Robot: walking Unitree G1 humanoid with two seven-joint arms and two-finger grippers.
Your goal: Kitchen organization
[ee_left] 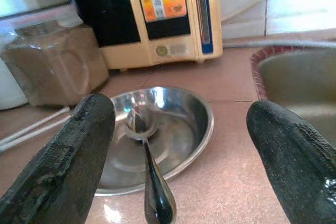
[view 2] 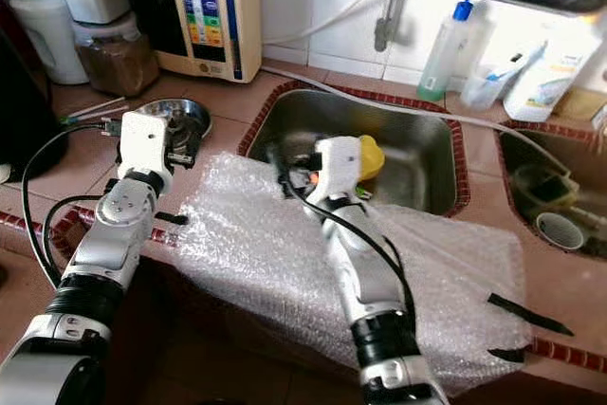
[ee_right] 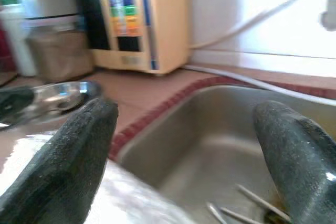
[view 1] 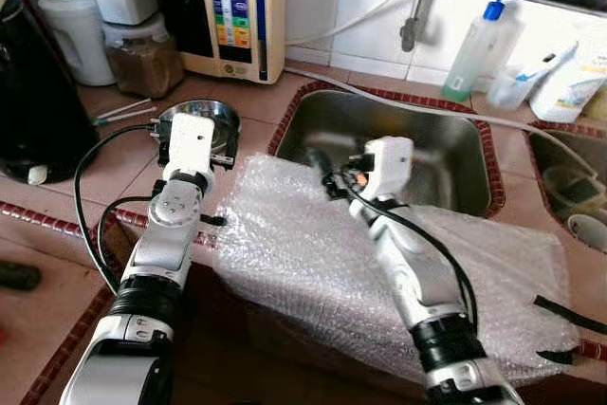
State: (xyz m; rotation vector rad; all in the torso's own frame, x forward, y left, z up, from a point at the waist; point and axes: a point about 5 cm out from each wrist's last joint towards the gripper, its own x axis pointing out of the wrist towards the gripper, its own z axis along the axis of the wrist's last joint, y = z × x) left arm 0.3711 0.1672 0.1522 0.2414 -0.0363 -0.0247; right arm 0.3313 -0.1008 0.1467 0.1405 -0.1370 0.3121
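A shallow steel bowl (ee_left: 184,124) with a dark-handled spoon (ee_left: 149,171) in it sits on the tiled counter left of the sink (view 1: 398,139). Just over the bowl's near side my left gripper (ee_left: 181,108) stands open, the spoon lying in line between its fingers (ee_left: 68,156). At the sink's near left corner, above the edge of a bubble wrap sheet (view 1: 313,263), my right gripper (ee_right: 186,114) is open and holds nothing. A yellow object (view 2: 370,156) and a few thin utensils (ee_right: 236,208) lie in the sink.
A cream water appliance (view 1: 232,7), a jar of brown powder (view 1: 142,59) and a black vessel (view 1: 33,101) line the back left. A soap bottle (view 1: 474,49) stands behind the sink. A second basin (view 1: 569,177) with a cup is at right.
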